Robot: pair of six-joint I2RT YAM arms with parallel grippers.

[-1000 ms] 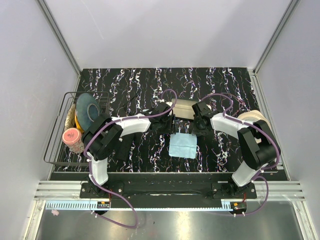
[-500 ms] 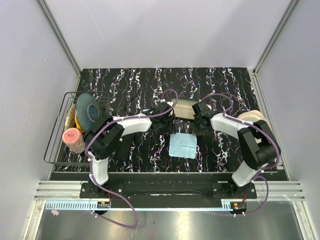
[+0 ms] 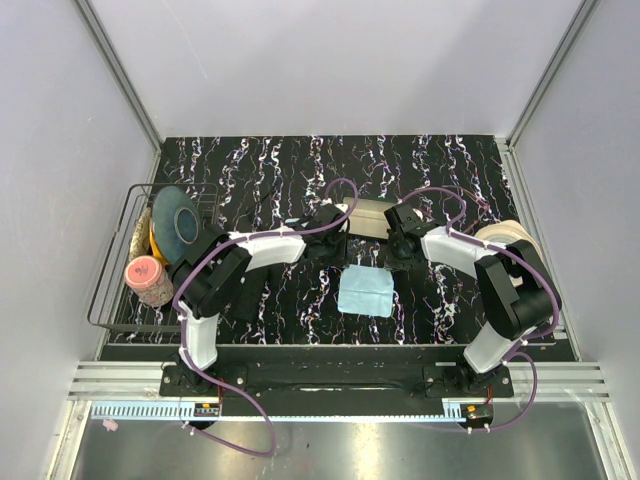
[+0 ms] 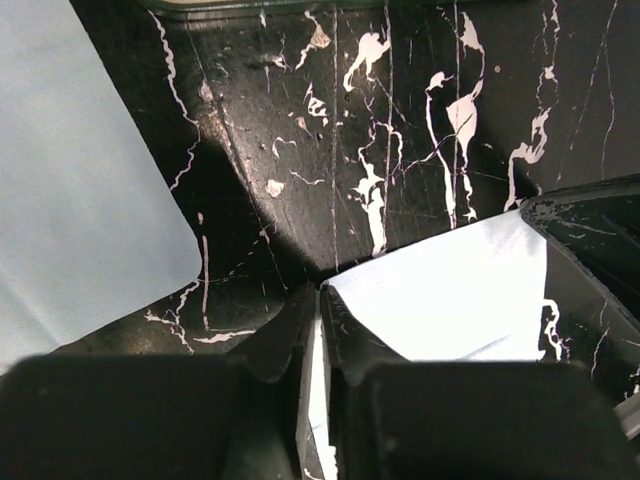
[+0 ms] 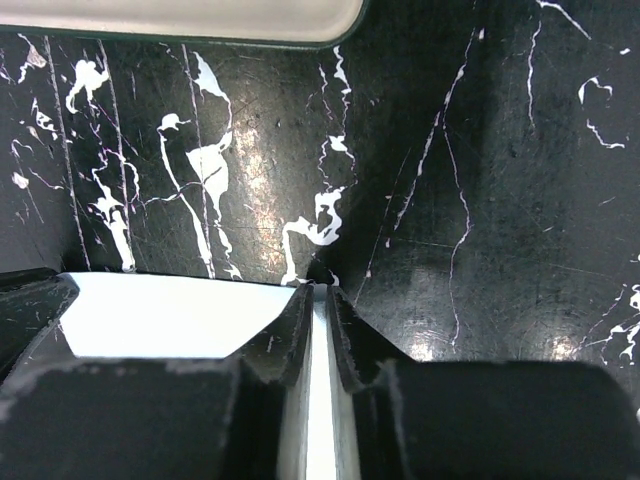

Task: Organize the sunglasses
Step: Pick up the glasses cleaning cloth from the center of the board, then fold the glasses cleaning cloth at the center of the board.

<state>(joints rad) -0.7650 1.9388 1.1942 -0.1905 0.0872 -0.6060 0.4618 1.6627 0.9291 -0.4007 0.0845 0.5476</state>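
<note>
No sunglasses show in any view. A light blue cloth (image 3: pixel 365 291) lies flat at the table's middle. Behind it sits a beige case (image 3: pixel 366 217) with a dark green edge, lying open. My left gripper (image 3: pixel 337 256) is at the cloth's far left corner, and in the left wrist view (image 4: pixel 320 292) its jaws are shut on the cloth's (image 4: pixel 450 300) edge. My right gripper (image 3: pixel 396 259) is at the far right corner, and the right wrist view (image 5: pixel 318 290) shows it shut on the cloth (image 5: pixel 170 312). The case's rim (image 5: pixel 180 22) runs along the top of that view.
A wire rack (image 3: pixel 112 280) at the left holds a blue-grey plate (image 3: pixel 176 222) and a pink-lidded jar (image 3: pixel 146 277). A white roll (image 3: pixel 512 240) sits at the right edge. A pale blue surface (image 4: pixel 80 170) fills the left of the left wrist view.
In the top view both arms stay at the cloth's far corners. The left arm has shifted only slightly, and the cloth has not moved.
</note>
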